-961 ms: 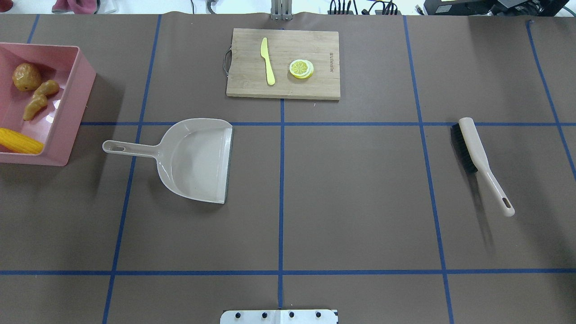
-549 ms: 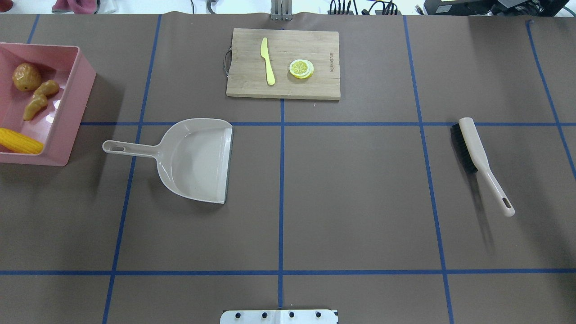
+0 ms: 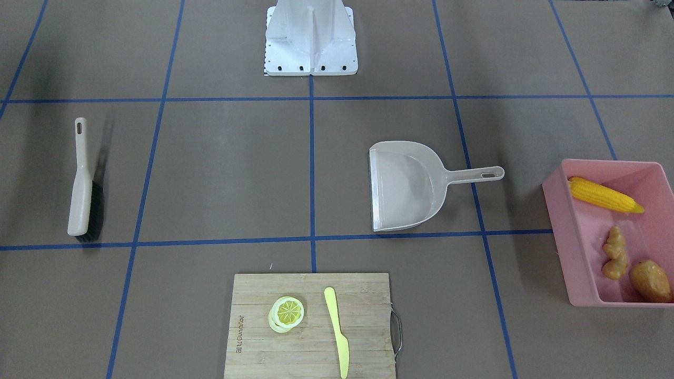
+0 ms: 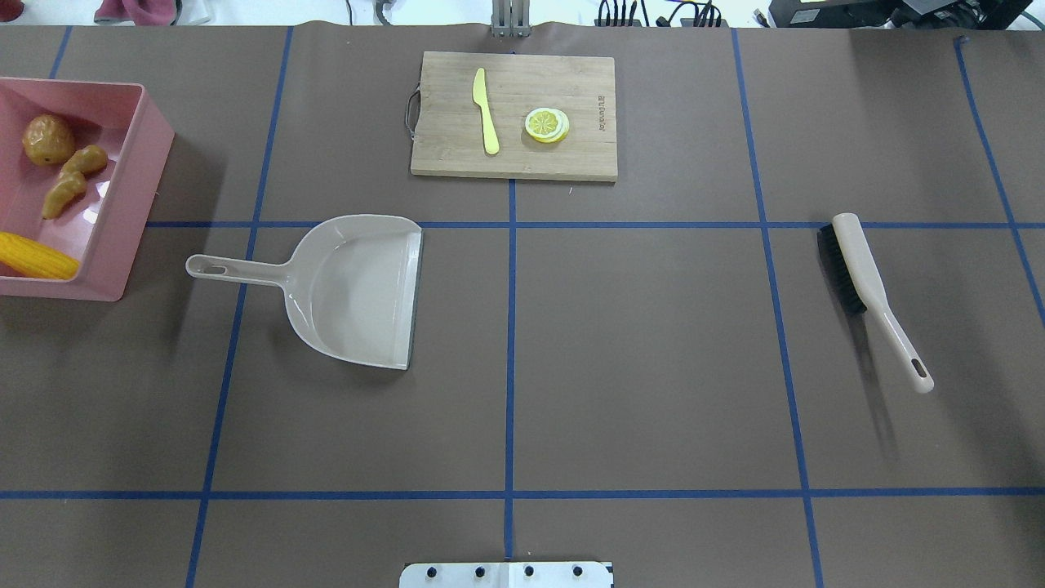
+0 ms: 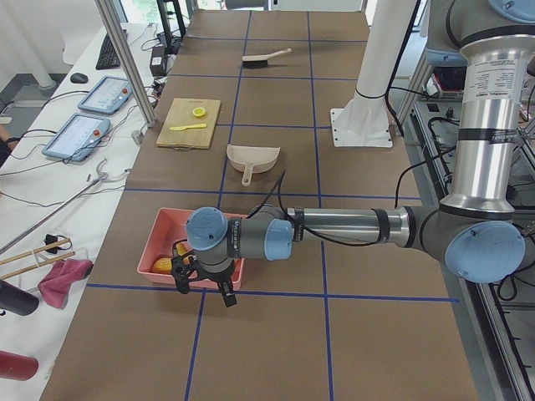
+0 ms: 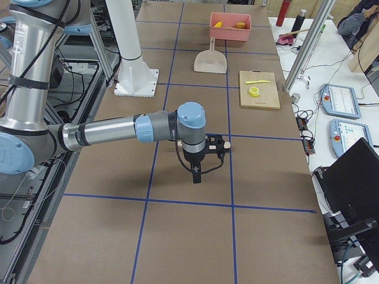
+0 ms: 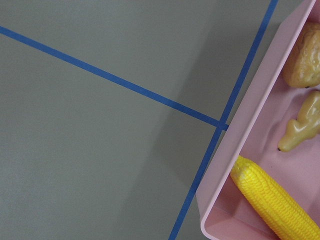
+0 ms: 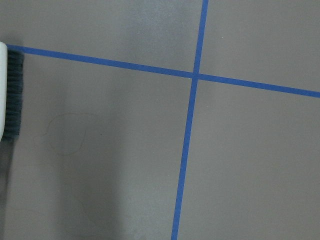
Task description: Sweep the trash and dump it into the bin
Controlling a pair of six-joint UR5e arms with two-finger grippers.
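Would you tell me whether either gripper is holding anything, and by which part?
Nothing is held: dustpan and brush lie free on the table, the trash in the bin.

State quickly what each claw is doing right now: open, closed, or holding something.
Left claw: open.
Right claw: cannot be told; only a side view shows it.

A large rectangular pink plastic tub (image 4: 135, 204) with straight walls is set upright on the brown desk (image 4: 653, 367) at the robot's left end, partly cut off by the overhead view's edge. Three toy foods are held on its floor: a yellow corn cob (image 4: 37, 256) laid slantwise by the wall nearest the robot, a knobbly tan ginger root (image 4: 72, 180) in the middle, and a brown-orange potato (image 4: 47, 139) just beside the ginger, toward the far wall.
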